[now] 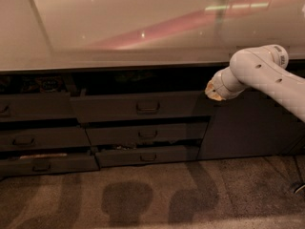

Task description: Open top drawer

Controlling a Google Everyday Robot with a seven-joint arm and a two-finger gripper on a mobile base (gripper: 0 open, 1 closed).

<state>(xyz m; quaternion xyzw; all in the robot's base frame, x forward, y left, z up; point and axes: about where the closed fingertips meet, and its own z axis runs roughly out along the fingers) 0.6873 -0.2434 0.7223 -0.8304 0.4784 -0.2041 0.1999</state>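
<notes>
At the far left, narrower drawer fronts (33, 109) are noted beneath the countertop (119, 32).

Just to their right, the top drawer (105, 109) is located in the uppermost row of the middle column, directly under the countertop edge. Its long axis is recorded as horizontal, running left to right along the cabinet. Its flat front faces outward into the room. A dark gap is observed above the front, so the drawer is judged to stand at least partly out; how far cannot be determined.

The front is judged rigid and not fragile, and a steady, moderate resistance on runners is to be expected. The small loop handle (148, 107) at centre is identified as the proper hold, and a straight outward pull there is advised to avoid skewing.

Further right, the gripper (214, 90) is found near the drawer's upper right corner, well apart from the handle and before the plain cabinet door (238, 128). It is clenched. Nothing is seen held.
</notes>
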